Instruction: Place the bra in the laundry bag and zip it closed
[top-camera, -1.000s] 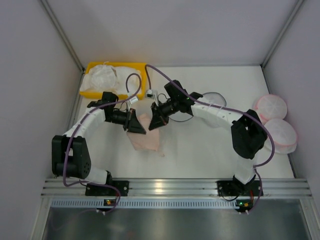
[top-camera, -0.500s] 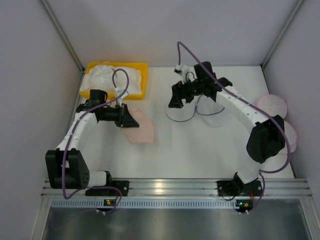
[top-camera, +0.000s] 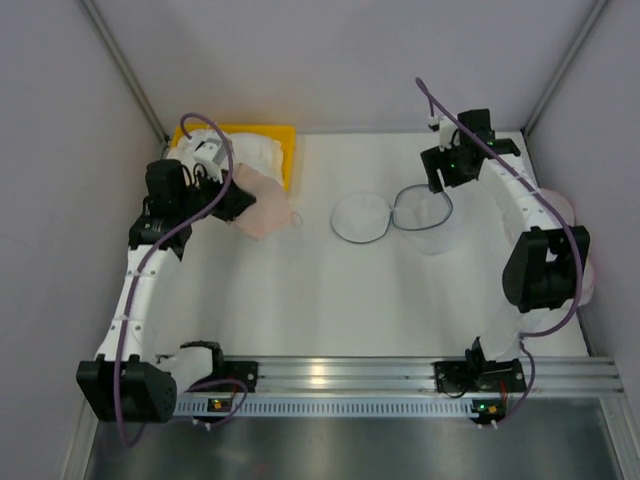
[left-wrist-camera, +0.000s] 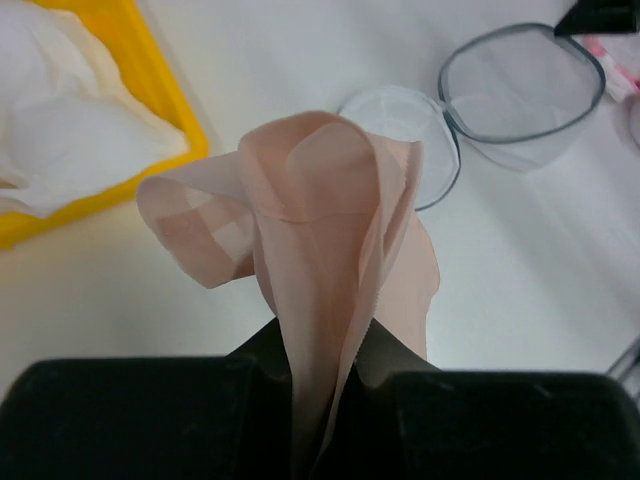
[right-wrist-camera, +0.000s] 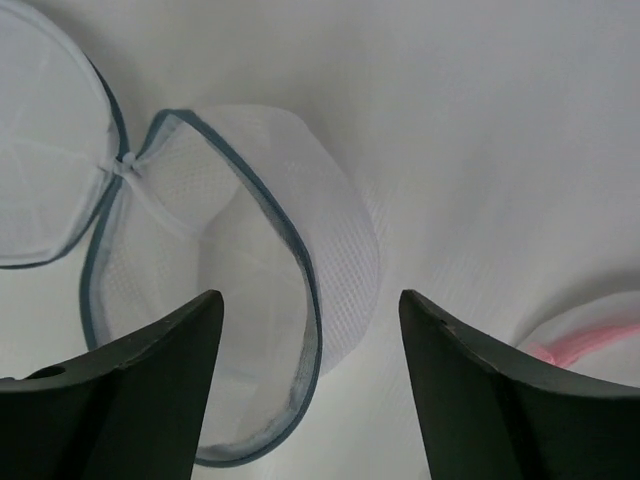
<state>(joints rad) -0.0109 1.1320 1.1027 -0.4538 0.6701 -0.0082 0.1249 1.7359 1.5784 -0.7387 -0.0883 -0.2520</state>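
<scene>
The pale pink bra (left-wrist-camera: 330, 230) hangs bunched from my left gripper (left-wrist-camera: 322, 400), which is shut on its fabric. In the top view the left gripper (top-camera: 230, 197) holds the bra (top-camera: 264, 208) above the table, just in front of the yellow bin. The laundry bag (top-camera: 425, 215) lies unzipped on the table, its grey-rimmed lid (top-camera: 360, 218) flopped to the left. My right gripper (top-camera: 440, 180) hovers over the bag's far edge. In the right wrist view that gripper (right-wrist-camera: 308, 298) is open, with the bag's rim (right-wrist-camera: 305, 260) below and nothing between the fingers.
A yellow bin (top-camera: 285, 150) with white garments (left-wrist-camera: 60, 130) sits at the back left. A pink-rimmed mesh pouch (right-wrist-camera: 590, 340) lies at the right edge, mostly behind the right arm. Walls close in the table at both sides and the back.
My left gripper has lifted the bra off the table and carried it back-left toward the bin. My right gripper has opened and swung to the back right, leaving the bag lying open.
</scene>
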